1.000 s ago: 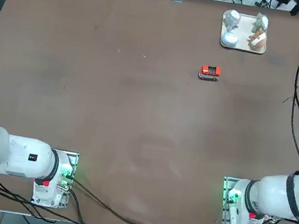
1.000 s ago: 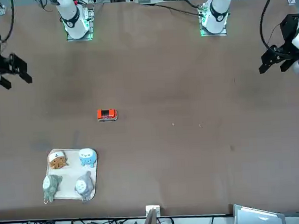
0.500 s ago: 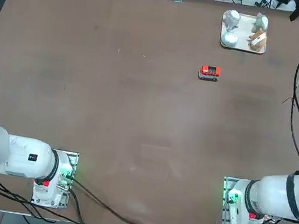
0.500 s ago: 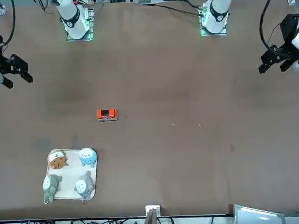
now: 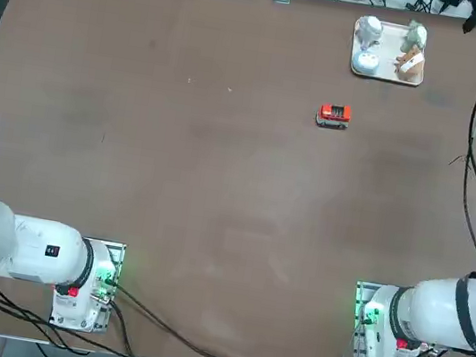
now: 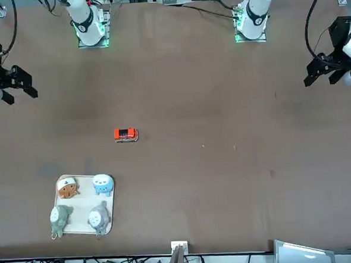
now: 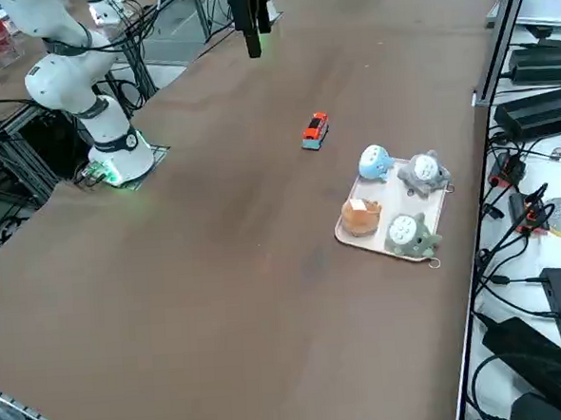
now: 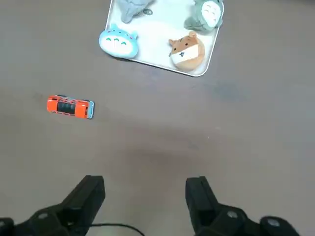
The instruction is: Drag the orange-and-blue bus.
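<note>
High above the table [image 6: 225, 164], the right gripper [image 8: 145, 196] hangs open and empty; left of centre in its wrist view sits the bus [image 8: 70, 106].

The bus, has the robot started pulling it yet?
Not yet. The bus sits alone on the table, beside the tray of figurines. The right gripper hangs open and empty high above the table, away from the bus. Reaching down, touching it and dragging it are all left.
</note>
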Available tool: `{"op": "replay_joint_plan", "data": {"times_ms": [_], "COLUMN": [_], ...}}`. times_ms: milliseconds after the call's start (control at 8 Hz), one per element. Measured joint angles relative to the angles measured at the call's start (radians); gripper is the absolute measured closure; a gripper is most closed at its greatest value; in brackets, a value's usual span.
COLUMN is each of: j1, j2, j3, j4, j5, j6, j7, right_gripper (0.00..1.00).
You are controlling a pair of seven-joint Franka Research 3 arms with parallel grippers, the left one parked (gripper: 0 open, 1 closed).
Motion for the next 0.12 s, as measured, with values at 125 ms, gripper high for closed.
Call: {"op": "replay_joint_plan", "data": {"times_ms": [125], "j1": [0.0], "j2": [0.006], "j3": [0.0], "j4": [0.006], "j5": [0.0], "j6": [-0.008], "j7": [-0.002], "right_gripper": [0.0]}}
